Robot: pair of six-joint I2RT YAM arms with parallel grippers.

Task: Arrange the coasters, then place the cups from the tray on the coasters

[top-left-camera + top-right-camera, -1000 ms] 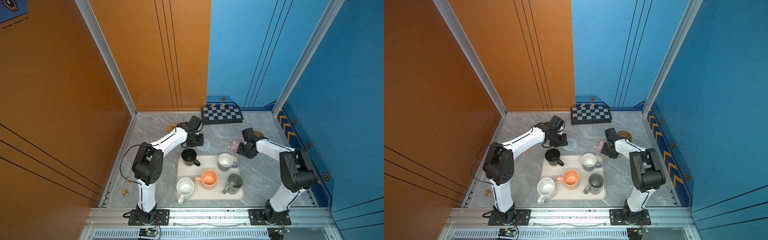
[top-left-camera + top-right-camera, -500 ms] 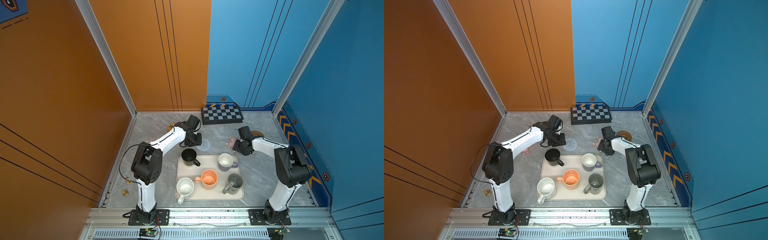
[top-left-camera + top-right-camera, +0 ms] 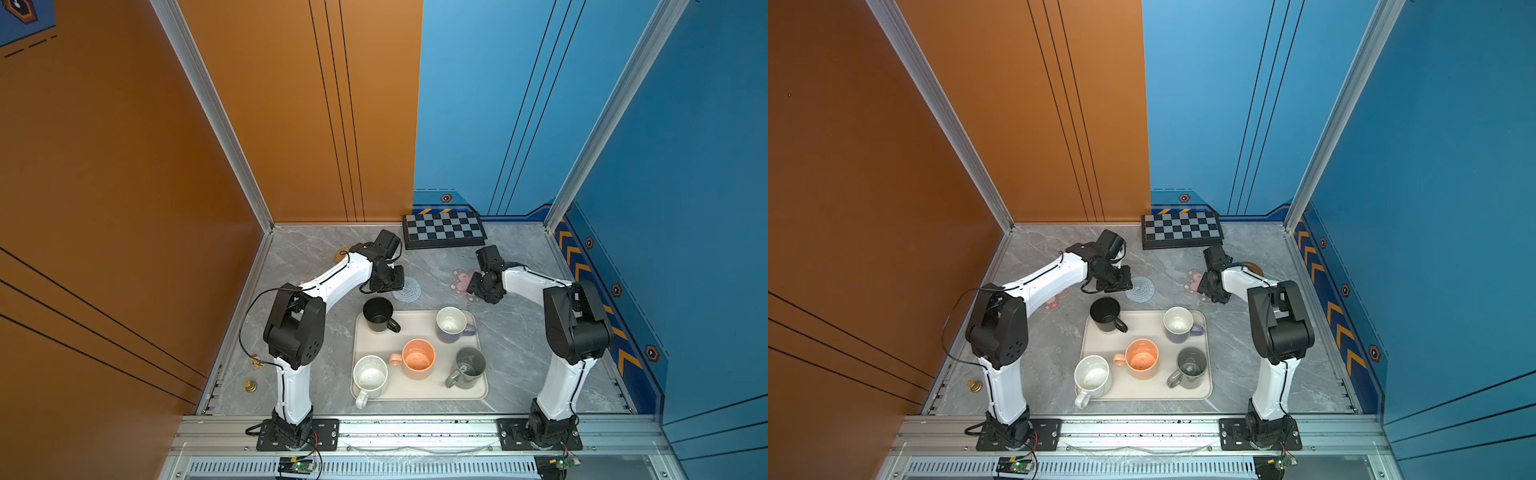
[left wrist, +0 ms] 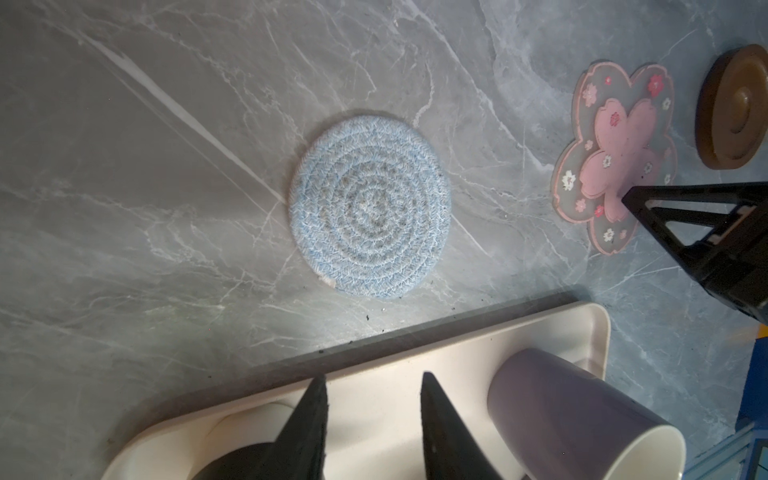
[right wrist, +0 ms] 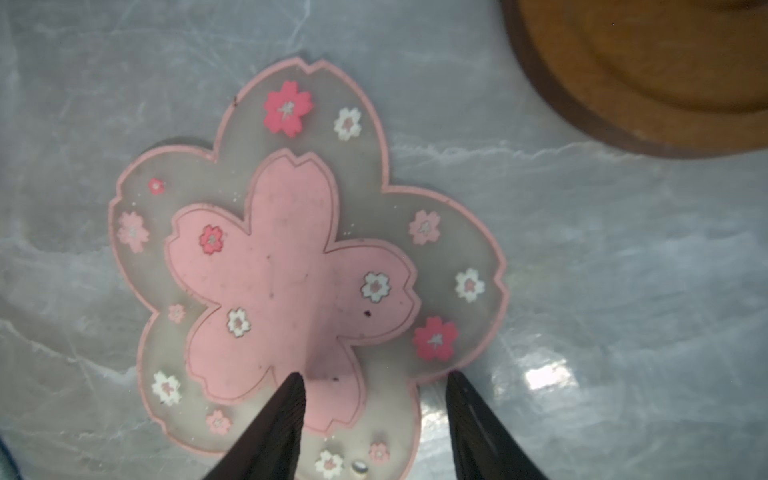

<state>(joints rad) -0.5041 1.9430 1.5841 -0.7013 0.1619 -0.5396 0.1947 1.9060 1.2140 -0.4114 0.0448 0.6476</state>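
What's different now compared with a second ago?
The right pincer slid back, toward the rear wall, and the pink flower mat beneath it seems nudged slightly the same way. Nothing was grasped; its jaws stand open. The left pincer, blue-grey mat, tray and cups stayed put.

White arm shells (image 3: 340,278) between bulky black joint housings (image 3: 295,328), thin black cables (image 3: 241,332), screwed-down black base plates (image 3: 326,432).

Five cups (image 3: 417,358) are stood on the tray (image 3: 415,326). Just behind the tray's middle a knitted coaster (image 3: 408,289) is laid; behind its right end, a flower coaster (image 3: 459,281); farther back right, a wooden coaster (image 3: 1251,268); back left, a straw coaster (image 3: 342,252); well behind, a board (image 3: 444,229).
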